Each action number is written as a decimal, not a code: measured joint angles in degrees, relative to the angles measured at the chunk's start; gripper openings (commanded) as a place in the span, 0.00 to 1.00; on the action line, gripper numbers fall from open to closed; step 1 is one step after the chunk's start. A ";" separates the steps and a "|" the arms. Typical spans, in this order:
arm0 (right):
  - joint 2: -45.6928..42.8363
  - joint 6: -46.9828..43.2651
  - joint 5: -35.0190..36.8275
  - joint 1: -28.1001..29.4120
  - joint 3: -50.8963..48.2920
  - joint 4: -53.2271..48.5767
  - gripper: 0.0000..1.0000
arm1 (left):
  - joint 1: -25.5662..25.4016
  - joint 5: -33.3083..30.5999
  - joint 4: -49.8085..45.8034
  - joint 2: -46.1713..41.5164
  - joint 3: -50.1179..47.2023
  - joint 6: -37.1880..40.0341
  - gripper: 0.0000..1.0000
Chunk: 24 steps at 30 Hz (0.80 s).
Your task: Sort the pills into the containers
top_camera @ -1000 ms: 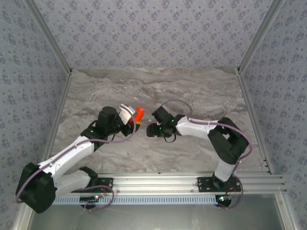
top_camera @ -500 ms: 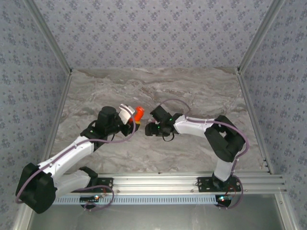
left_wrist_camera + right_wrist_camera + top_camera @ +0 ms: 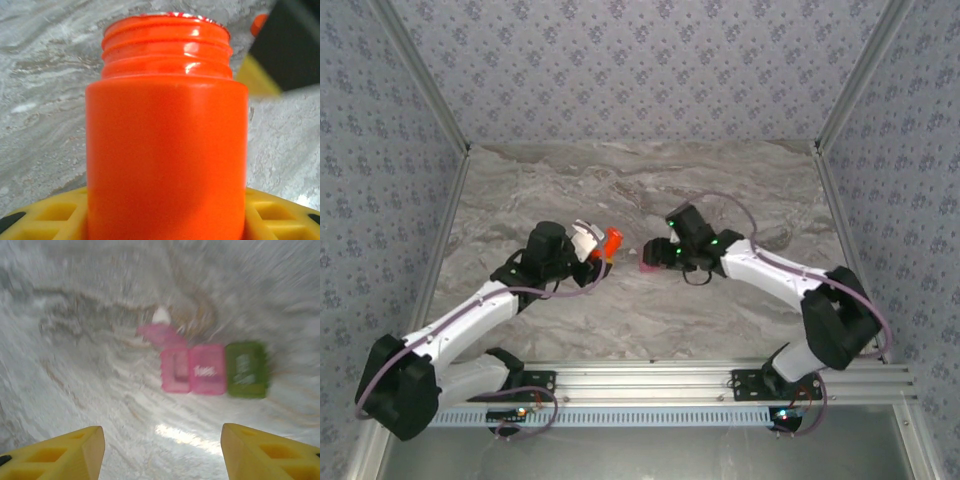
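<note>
My left gripper is shut on an orange bottle. In the left wrist view the bottle stands uncapped between the yellow fingers. The containers, a pink compartment joined to an olive-green one, lie on the marble with a pink lid flipped open. They show as a pink spot in the top view. A small white pill lies just beyond them. My right gripper hovers open over the containers; in its wrist view the gripper has nothing between its fingers.
The marble tabletop is walled by patterned panels on three sides, with an aluminium rail at the near edge. In the left wrist view the right arm's black body and a yellow finger show just beyond the bottle.
The right arm has swung its elbow out to the right and its gripper has shifted right, uncovering the pink container. The left arm and the bottle have barely moved.
</note>
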 measured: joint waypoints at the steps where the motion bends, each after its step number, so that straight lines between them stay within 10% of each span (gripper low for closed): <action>1: -0.37 -0.74 0.35 -1.49 0.00 -0.33 0.65 | -0.02 0.22 -0.50 0.76 0.42 0.11 0.00; 24: 11.19 -9.22 4.68 -7.04 1.42 -2.47 0.59 | -4.28 2.97 -4.61 13.31 5.84 3.04 0.00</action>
